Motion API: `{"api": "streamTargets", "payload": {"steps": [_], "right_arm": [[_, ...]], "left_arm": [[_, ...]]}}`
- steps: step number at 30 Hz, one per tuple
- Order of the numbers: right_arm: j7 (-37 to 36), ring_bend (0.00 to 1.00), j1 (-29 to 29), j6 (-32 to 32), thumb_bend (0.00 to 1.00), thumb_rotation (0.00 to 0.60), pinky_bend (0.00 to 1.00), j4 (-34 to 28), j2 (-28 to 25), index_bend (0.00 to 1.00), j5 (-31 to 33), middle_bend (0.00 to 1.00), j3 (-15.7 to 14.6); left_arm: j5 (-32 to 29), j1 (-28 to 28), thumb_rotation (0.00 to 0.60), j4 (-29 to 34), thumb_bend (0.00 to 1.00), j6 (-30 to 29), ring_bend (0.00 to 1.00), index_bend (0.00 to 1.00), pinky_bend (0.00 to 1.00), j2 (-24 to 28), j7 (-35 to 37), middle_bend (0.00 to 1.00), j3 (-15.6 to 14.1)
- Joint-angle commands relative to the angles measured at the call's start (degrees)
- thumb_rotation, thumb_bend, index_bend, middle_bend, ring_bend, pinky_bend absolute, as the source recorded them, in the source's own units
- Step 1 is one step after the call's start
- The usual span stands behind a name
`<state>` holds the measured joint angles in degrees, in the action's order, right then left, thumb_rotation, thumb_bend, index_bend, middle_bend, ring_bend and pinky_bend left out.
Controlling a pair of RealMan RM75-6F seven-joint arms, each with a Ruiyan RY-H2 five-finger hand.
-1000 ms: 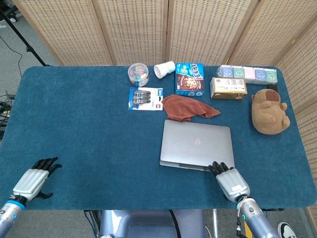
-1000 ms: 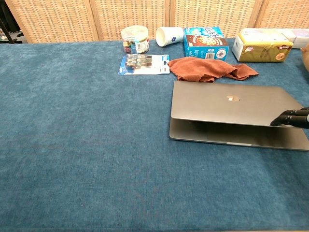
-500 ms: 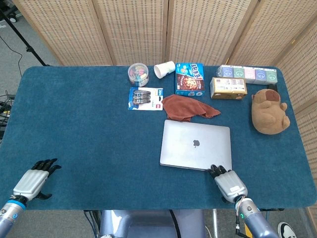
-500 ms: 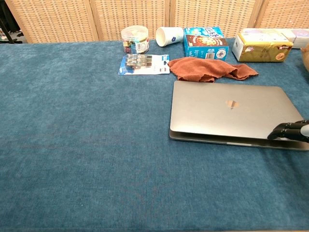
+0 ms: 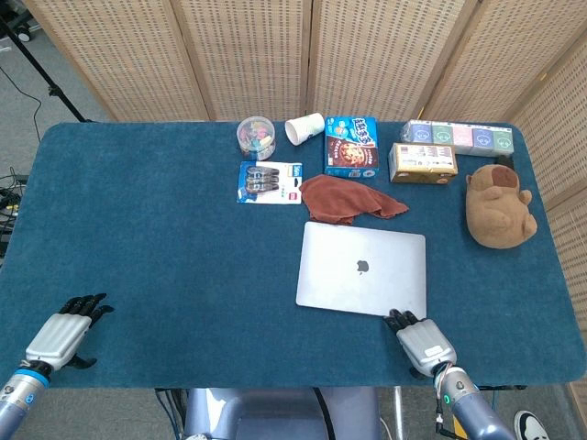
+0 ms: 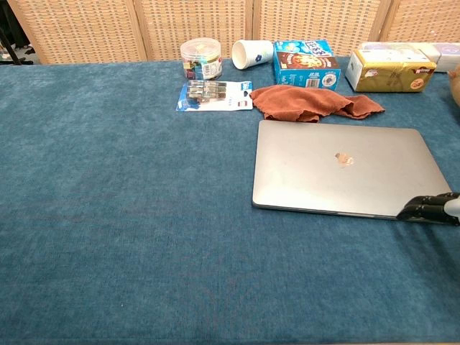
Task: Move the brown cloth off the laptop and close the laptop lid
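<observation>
The grey laptop (image 5: 362,269) (image 6: 345,169) lies flat with its lid down on the blue table. The brown cloth (image 5: 347,199) (image 6: 309,103) lies crumpled on the table just behind the laptop, off its lid. My right hand (image 5: 420,339) (image 6: 431,209) sits at the laptop's near right corner, fingertips at the lid's front edge, holding nothing. My left hand (image 5: 60,334) rests flat near the table's front left edge, fingers spread, far from both; the chest view does not show it.
Behind the cloth stand a blue snack box (image 5: 351,147), a tipped white cup (image 5: 304,127) and a clear jar (image 5: 256,137); a blister pack (image 5: 270,181) lies to the cloth's left. A yellow box (image 5: 423,162), a row of tissue packs (image 5: 459,137) and a brown plush toy (image 5: 498,206) sit at the right.
The laptop lid has gone from slightly ajar to fully down. My right hand moved down along with it. The left hand stayed put.
</observation>
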<state>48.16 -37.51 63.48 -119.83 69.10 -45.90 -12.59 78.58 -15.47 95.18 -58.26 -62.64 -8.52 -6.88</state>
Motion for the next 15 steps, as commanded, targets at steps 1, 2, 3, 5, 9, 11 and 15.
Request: {"api": "streamTargets", "payload": {"steps": [1, 2, 3, 5, 9, 11, 15], "right_arm": [[-0.2, 0.09, 0.1, -0.1, 0.30, 0.600, 0.33, 0.2, 0.2, 0.02, 0.0, 0.03, 0.0], [-0.2, 0.09, 0.1, -0.2, 0.30, 0.600, 0.33, 0.4, 0.2, 0.02, 0.0, 0.03, -0.1], [-0.3, 0.09, 0.1, -0.3, 0.30, 0.600, 0.33, 0.4, 0.3, 0.02, -0.1, 0.03, -0.1], [-0.5, 0.09, 0.2, -0.4, 0.30, 0.600, 0.33, 0.7, 0.4, 0.02, -0.1, 0.03, -0.1], [-0.8, 0.09, 0.3, -0.5, 0.30, 0.600, 0.33, 0.8, 0.3, 0.02, -0.3, 0.03, -0.1], [-1.1, 0.09, 0.4, -0.4, 0.30, 0.600, 0.33, 0.7, 0.0, 0.02, -0.9, 0.03, 0.1], [-1.2, 0.09, 0.5, 0.7, 0.30, 0.600, 0.33, 0.1, -0.9, 0.02, -2.1, 0.03, 0.4]], "left_arm": [[0.0, 0.0, 0.600, 0.0, 0.15, 0.0, 0.06, 0.21, 0.08, 0.0, 0.0, 0.08, 0.0], [0.0, 0.0, 0.600, 0.0, 0.15, 0.0, 0.06, 0.21, 0.08, 0.0, 0.0, 0.08, 0.0], [0.0, 0.0, 0.600, 0.0, 0.15, 0.0, 0.06, 0.21, 0.08, 0.0, 0.0, 0.08, 0.0], [0.1, 0.0, 0.600, 0.0, 0.15, -0.1, 0.06, 0.21, 0.08, 0.0, 0.0, 0.08, 0.0], [0.0, 0.0, 0.600, 0.0, 0.15, -0.1, 0.06, 0.21, 0.08, 0.0, 0.0, 0.08, 0.0], [-0.1, 0.0, 0.600, -0.1, 0.15, -0.1, 0.06, 0.21, 0.08, 0.0, 0.0, 0.08, 0.0], [0.0, 0.1, 0.600, -0.1, 0.15, -0.4, 0.06, 0.21, 0.08, -0.2, 0.0, 0.08, 0.1]]}}
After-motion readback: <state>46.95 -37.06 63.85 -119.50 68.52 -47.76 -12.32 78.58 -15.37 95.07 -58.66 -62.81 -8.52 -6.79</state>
